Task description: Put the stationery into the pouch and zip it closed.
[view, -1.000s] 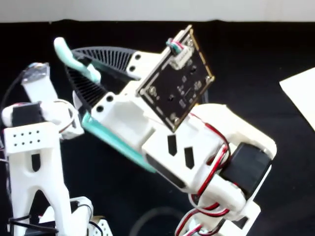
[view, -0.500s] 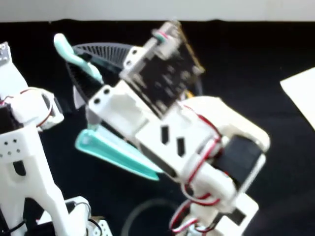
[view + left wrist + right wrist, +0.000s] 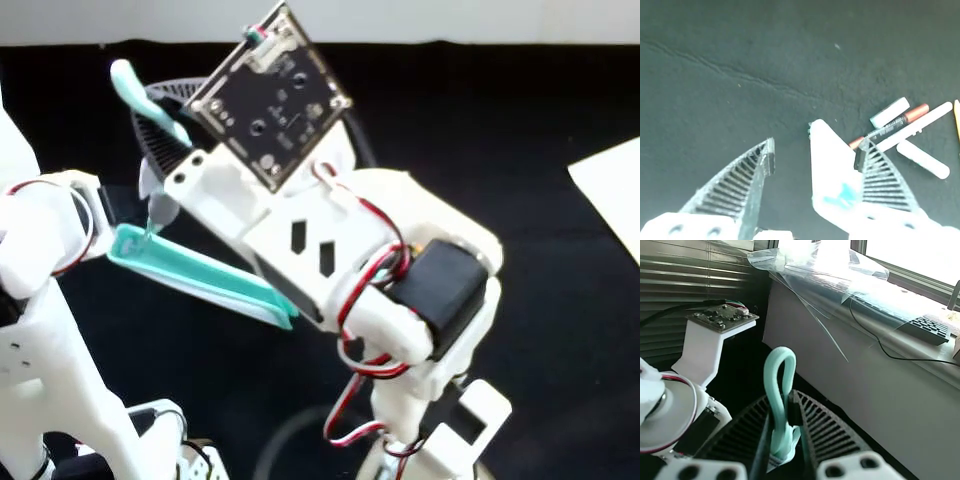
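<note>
My right gripper [image 3: 785, 407] is shut on the teal loop [image 3: 780, 385] of the pouch and holds it up above the table. In the high view the teal-edged pouch [image 3: 200, 280] hangs slanted below that loop [image 3: 135, 90], its upper end close to the left arm [image 3: 40, 240]. My left gripper [image 3: 815, 150] is open, pointing down at the black cloth. A pale pouch corner with a teal patch [image 3: 832, 182] shows between its fingers, near one of them. On the cloth lie a white eraser [image 3: 890, 112], a red-ended pen [image 3: 897, 122], a white pen [image 3: 922, 122] and a white marker [image 3: 922, 159].
A white sheet [image 3: 610, 190] lies at the table's right edge. A yellow pencil tip [image 3: 957, 117] pokes in beside the pens. The left arm's camera board [image 3: 722, 317] stands close to the held loop. A wall and window sill [image 3: 880, 340] are behind.
The right arm has turned and swung the hanging pouch leftward toward the left arm. The left arm has shifted left and up in the high view.
</note>
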`<act>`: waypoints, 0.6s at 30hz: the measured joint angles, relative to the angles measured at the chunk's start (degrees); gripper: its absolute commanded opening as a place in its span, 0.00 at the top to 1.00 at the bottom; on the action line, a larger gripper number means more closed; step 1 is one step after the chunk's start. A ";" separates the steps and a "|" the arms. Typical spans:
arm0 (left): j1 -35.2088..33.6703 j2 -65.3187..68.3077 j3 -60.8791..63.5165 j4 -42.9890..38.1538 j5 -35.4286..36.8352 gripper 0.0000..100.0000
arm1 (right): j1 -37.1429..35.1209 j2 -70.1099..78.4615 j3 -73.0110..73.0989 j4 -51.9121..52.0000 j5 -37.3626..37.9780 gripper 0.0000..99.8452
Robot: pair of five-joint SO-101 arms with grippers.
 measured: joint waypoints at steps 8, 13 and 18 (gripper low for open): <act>-4.75 -0.18 -2.73 0.00 -2.64 0.73 | 0.09 0.00 0.00 0.00 0.00 0.99; -5.01 -0.18 -2.73 0.00 -3.96 0.73 | 0.09 0.00 0.00 0.00 0.00 0.99; -5.01 -0.18 -2.73 0.00 -4.31 0.73 | 1.67 0.00 0.00 0.00 0.00 0.99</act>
